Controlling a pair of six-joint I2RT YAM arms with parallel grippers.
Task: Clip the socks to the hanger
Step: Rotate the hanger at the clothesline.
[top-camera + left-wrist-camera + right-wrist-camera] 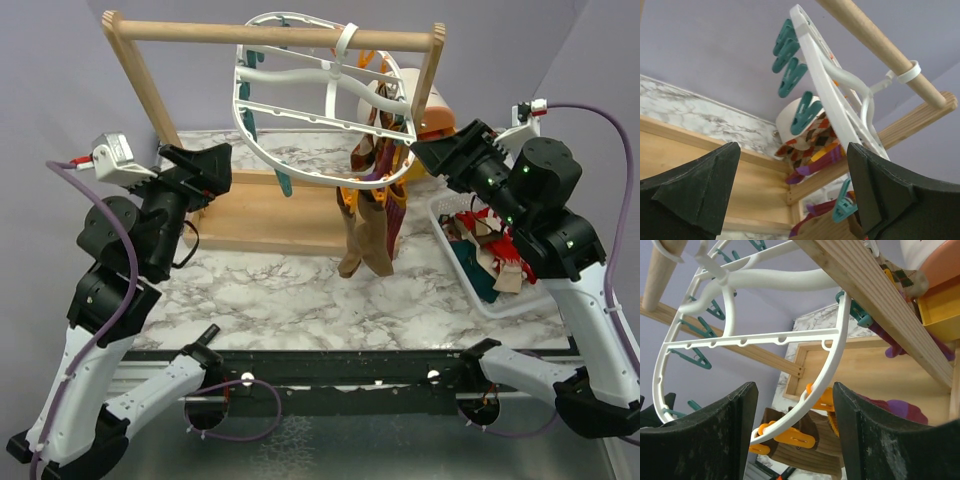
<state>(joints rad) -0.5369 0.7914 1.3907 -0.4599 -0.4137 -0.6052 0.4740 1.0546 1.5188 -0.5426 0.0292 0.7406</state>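
**Both hands open beside the hanger, several socks hanging**

The left hand (pixel 212 165) is hovering above the left part of the bench (pixel 280 300), its fingers (pixel 695 190) standing wide apart and holding nothing. It is pointing toward the left rim of the hanger (pixel 300 120) but is staying apart from it. The right hand (pixel 420 152) is also standing open and empty, with its fingertips just beside the right end of the hanger's rim. From its wrist camera, the white rim and a few orange clips (pixel 790 437) are showing in the gap between the fingers.

The hanger is hanging by its hook from the wooden bar (pixel 270 35) of the rack, at the far middle of the bench, and is tilting. Teal clips (pixel 790 75) are dangling along its left side. Under its near right part, two tan-brown socks and some purple and argyle socks (pixel 810 140) are hanging close together above the bench. More socks (pixel 495 255) are lying heaped in the white basket (pixel 500 312) on the right, below the right arm.
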